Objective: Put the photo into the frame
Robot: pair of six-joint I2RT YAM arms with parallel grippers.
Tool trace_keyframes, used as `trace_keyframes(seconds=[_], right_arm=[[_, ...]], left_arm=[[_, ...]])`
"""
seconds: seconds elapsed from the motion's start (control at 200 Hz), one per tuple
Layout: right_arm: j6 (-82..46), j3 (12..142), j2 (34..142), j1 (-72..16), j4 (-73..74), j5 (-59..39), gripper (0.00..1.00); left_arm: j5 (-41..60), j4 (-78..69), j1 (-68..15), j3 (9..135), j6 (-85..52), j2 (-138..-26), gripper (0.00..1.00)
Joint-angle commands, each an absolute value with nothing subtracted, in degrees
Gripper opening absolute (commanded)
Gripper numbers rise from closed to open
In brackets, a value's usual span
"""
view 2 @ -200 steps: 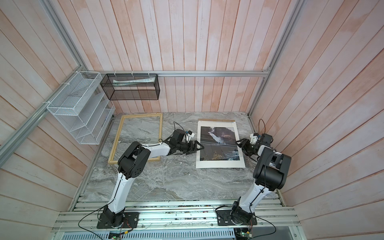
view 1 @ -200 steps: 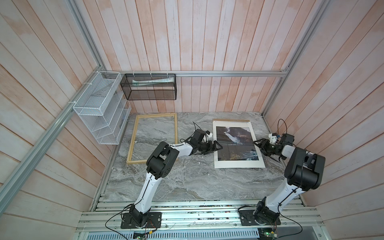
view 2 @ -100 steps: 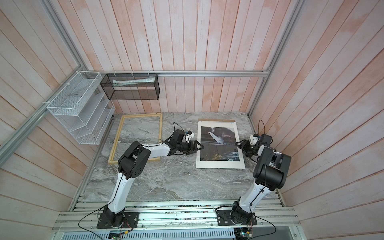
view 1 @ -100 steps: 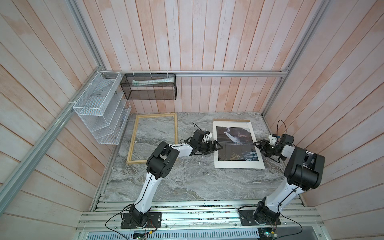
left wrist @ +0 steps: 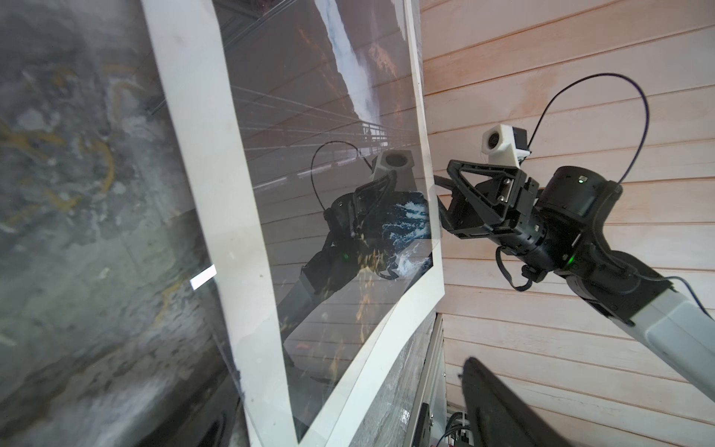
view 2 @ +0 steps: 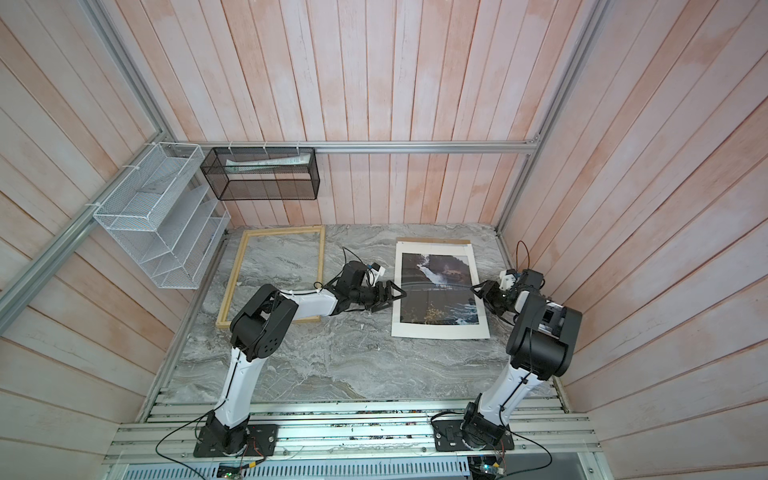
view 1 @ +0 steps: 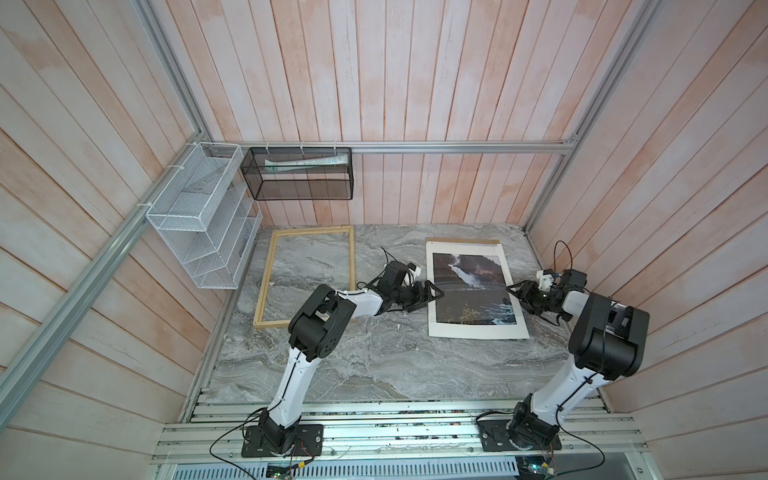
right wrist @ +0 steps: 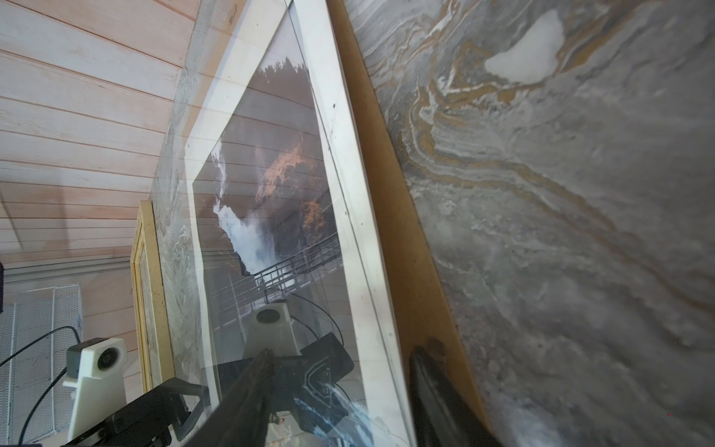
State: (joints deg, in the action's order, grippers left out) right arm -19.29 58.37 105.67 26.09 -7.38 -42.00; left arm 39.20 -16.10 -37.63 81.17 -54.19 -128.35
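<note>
The left arm reaches low and nearly level, elbow bent up behind the left pincer [view 1: 434,296], whose jaws stand spread wide. Facing it, the right pincer [view 1: 514,293] has its jaws partly apart, the right arm folded sharply behind it.

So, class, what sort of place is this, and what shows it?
Probably a robotics test cell, not a home: the left arm and right arm are bolted to an aluminium base rail, inside plank walls braced by aluminium extrusion.
</note>
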Motion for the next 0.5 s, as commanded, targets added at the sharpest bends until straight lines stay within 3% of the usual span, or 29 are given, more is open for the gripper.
trace_keyframes(seconds=[0.0,0.335,0.495], right_arm=[[-18.6,58.1,106.7,26.0,-8.4,-42.8,0.57],[-18.6,58.2,106.6,25.8,-8.7,-43.1,0.57],[-18.6,58.1,106.6,25.8,-8.7,-43.0,0.57]], left_arm=[[40.3,-20.7,-38.1,80.6,-55.8,-126.0,0.9],[40.7,-23.4,-38.1,80.3,-57.4,-124.7,0.85],[41.8,-29.0,-38.1,78.5,-59.7,-124.5,0.63]])
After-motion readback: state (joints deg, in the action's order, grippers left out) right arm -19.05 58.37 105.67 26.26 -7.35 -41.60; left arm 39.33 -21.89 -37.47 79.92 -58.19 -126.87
